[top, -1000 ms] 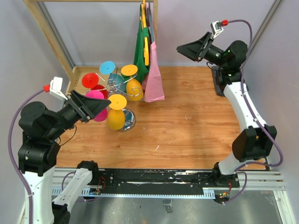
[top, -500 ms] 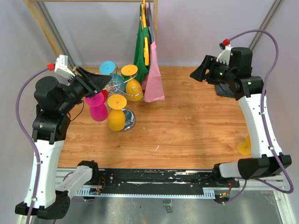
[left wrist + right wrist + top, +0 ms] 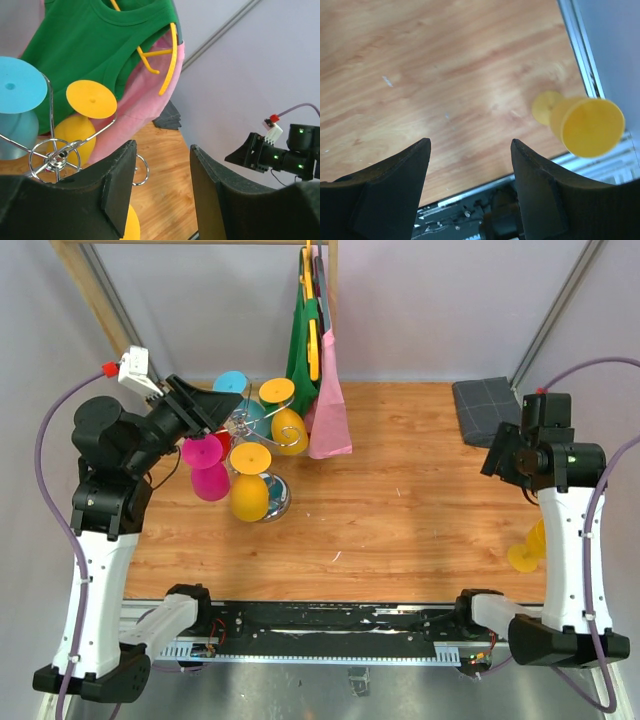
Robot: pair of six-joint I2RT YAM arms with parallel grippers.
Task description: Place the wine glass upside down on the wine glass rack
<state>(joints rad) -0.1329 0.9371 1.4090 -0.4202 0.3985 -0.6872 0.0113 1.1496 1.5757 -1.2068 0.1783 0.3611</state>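
The wine glass (image 3: 522, 556), a yellow one, stands upright on its foot at about 4 o'clock on the wooden counter (image 3: 400, 500), close to the right edge and partly hidden behind the right arm in the overhead view; the right wrist camera looks down into its open mouth, with the round foot showing just beside the bowl at 9 o'clock. The right tool (image 3: 470, 143) hangs above bare counter, near the glass but apart from it, jaws spread wide with nothing between them. The wine glass rack (image 3: 244, 424) sits at about 10 o'clock on the counter, its chrome hub and curled arms carrying several glasses upside down: a blue glass (image 3: 231, 386) at the back, an orange-yellow glass (image 3: 285, 425) towards 3 o'clock of the hub, a magenta glass (image 3: 208, 475) towards 8 o'clock and a second yellow glass (image 3: 248, 490) towards 6 o'clock, above the shiny round base. The left tool (image 3: 162, 146) is raised level with the top of the rack, coming in from 9 o'clock; its jaws stand apart and grip nothing, and its own camera shows the wire hub just above the left finger. At 12 o'clock a green shirt (image 3: 300, 350) on a yellow hanger (image 3: 313, 345) and a pink garment (image 3: 328, 410) hang from a wooden rail frame (image 3: 100, 305), just beside the rack. A folded grey cloth (image 3: 487, 410) lies at 2 o'clock
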